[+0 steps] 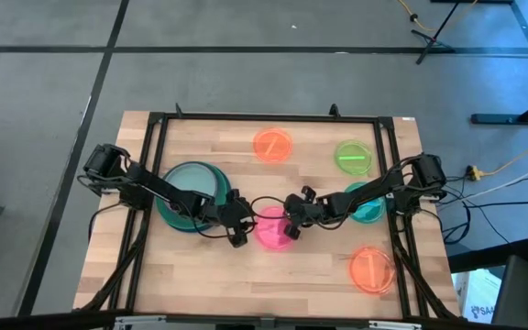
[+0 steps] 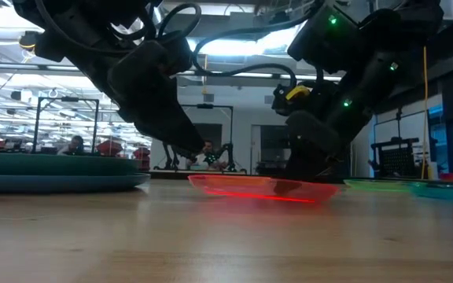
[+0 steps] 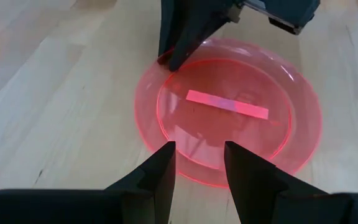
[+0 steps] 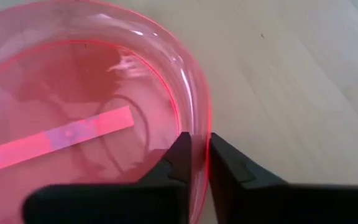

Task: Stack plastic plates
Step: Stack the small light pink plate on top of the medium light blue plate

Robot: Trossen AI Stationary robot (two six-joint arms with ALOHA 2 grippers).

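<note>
Two tools of mine meet at the pink plate [image 1: 271,229], which lies flat on the bench [image 1: 200,284] near the middle, toward the front edge. My right tool [image 4: 200,163] has its fingers [image 4: 174,165] pinched on that plate's rim, one inside & one outside, so it's gripping the pink plate at the rim on the side nearest the right arm. My left tool [image 3: 199,168] sits at the opposite rim w/ fingers [image 3: 161,171] spread apart, holding nothing; its tips are just over the plate's edge, can't tell if they touch it. In the low view the plate [image 2: 262,187] rests on the wood, both arms coming down onto it.

Other plates: a stack of large ones, teal-green w/ a blue one showing in it [image 1: 191,194], sits behind my left arm on the bench's left half. An orange plate [image 1: 273,145] is at the back centre, a lime plate [image 1: 353,157] to its right at the back. A teal plate [image 1: 368,205] lies partly under my right arm. A second orange plate [image 1: 371,269] is at the front right, well apart from the pink one. Each small plate has a pale strip across its middle
</note>
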